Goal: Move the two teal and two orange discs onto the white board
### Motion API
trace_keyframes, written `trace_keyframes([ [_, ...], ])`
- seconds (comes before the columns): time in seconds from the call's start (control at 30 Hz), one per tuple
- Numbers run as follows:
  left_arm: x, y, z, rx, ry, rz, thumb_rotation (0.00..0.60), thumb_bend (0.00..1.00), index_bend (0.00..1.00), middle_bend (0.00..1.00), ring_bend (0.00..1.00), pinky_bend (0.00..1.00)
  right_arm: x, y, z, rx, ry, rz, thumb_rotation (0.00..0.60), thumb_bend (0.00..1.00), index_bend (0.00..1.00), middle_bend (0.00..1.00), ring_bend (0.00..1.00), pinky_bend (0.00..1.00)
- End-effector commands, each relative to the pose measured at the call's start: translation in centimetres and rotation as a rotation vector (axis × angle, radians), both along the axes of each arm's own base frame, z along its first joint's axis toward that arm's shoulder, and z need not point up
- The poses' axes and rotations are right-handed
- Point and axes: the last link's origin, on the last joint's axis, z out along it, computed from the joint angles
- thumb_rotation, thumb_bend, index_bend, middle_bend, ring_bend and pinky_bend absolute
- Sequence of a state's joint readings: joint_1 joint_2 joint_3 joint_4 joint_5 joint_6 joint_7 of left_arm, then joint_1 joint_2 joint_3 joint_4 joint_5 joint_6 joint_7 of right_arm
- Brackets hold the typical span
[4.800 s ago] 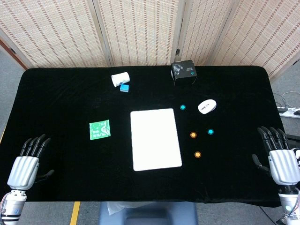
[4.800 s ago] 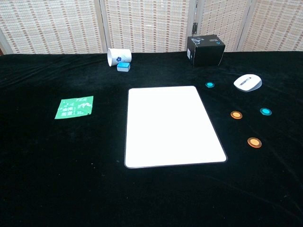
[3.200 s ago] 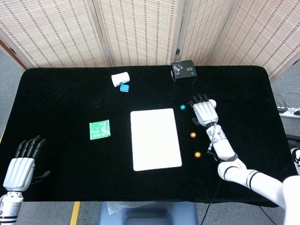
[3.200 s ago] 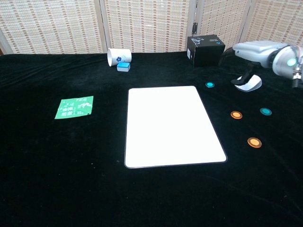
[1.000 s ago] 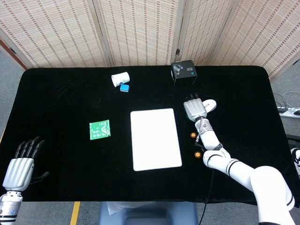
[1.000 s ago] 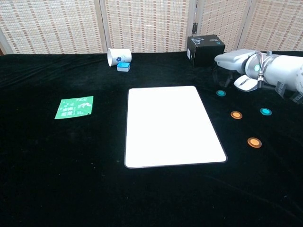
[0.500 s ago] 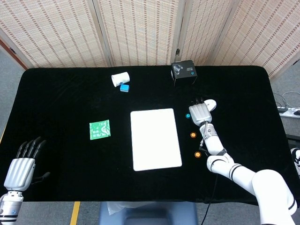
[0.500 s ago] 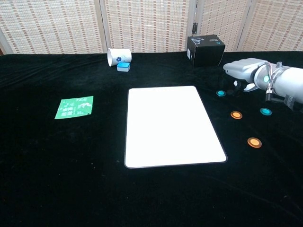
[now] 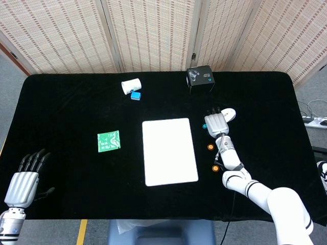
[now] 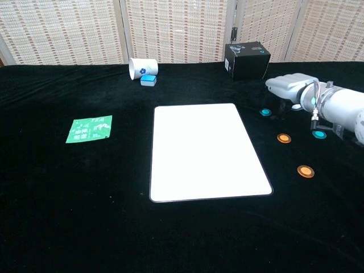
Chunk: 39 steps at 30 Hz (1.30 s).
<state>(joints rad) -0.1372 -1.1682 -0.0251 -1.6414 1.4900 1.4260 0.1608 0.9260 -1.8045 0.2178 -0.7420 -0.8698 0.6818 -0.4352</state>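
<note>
The right robot hand [image 10: 288,86] rested just beside one teal disc [image 10: 265,112] on the black bench [image 9: 76,112], palm down and empty — whether its fingers were spread or curled could not be told. The other teal disc [image 10: 319,135] and both orange discs [image 10: 284,137] [image 10: 305,171] lay right of the bare white board [image 10: 202,151]. The left robot hand [image 9: 23,184] rested near the bench's front corner — fingers apart, holding nothing.

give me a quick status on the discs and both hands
Right hand over near teal disc, holding nothing. Left hand idle, open. White board bare; all discs off it.
</note>
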Motion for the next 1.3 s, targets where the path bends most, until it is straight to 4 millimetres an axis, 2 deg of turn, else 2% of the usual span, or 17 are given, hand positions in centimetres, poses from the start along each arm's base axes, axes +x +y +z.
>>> trace_keyframes([
  [0.03,0.0,0.0,0.0,0.001,0.0,0.001,0.6,0.15,0.07,0.02,0.04,0.0,0.1,-0.1,-0.2,0.003,-0.002,0.0,0.6,0.39,0.37,0.19,0.04,0.0],
  [0.37,-0.3,0.0,-0.1,0.0,0.001,0.008,0.6,0.15,0.07,0.02,0.04,0.0,0.4,-0.5,-0.7,0.01,0.007,-0.003,0.6,0.39,0.37,0.2,0.06,0.0],
  [0.8,-0.5,0.0,-0.2,-0.002,0.001,0.015,0.6,0.15,0.06,0.02,0.04,0.0,0.2,-0.7,-0.9,0.01,0.02,-0.013,0.6,0.39,0.47,0.25,0.06,0.0],
  [1.1,-0.5,0.1,-0.3,-0.005,0.001,0.014,0.6,0.15,0.06,0.02,0.04,0.0,0.1,-0.7,-0.5,0.001,0.009,-0.008,0.6,0.39,0.5,0.26,0.07,0.0],
  [1.3,-0.4,0.1,-0.2,-0.001,0.002,0.012,0.6,0.15,0.06,0.02,0.04,0.0,1.3,-0.3,0.7,0.0,-0.02,0.058,0.6,0.39,0.5,0.26,0.07,0.0],
])
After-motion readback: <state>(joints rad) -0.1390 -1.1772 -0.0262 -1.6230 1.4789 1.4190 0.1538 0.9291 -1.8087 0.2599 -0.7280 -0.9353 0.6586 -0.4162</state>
